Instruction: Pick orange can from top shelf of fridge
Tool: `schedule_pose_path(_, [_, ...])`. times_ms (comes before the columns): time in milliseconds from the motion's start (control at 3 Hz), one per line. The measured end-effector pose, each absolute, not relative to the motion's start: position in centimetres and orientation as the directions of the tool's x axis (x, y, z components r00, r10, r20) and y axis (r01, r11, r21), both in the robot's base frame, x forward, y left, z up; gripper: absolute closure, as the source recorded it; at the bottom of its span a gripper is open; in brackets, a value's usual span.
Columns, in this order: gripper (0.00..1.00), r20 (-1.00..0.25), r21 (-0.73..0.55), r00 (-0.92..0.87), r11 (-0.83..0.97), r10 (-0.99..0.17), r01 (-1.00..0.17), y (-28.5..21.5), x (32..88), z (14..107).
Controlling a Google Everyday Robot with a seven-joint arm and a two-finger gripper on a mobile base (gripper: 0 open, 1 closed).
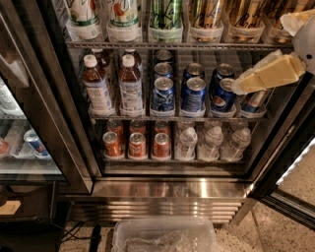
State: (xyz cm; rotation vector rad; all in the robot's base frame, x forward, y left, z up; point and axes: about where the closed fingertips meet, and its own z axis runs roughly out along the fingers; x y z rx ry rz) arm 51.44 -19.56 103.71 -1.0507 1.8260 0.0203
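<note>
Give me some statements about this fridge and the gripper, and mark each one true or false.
1. The gripper is at the right, in front of the blue cans. True.
2. The gripper holds the orange can. False: the can stands on the top shelf.
3. Brown bottles stand left of the blue cans. True.
4. The lowest rack holds only red cans. False: clear bottles stand right of them.
5. A green can is on the top shelf. True.
</note>
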Motion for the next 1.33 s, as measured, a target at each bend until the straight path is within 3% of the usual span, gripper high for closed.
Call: schedule_pose_path(1333, [0.00,-0.899,-0.360,-0.120,0.867,-0.421,-0.344,-21.0,55.3,104.2])
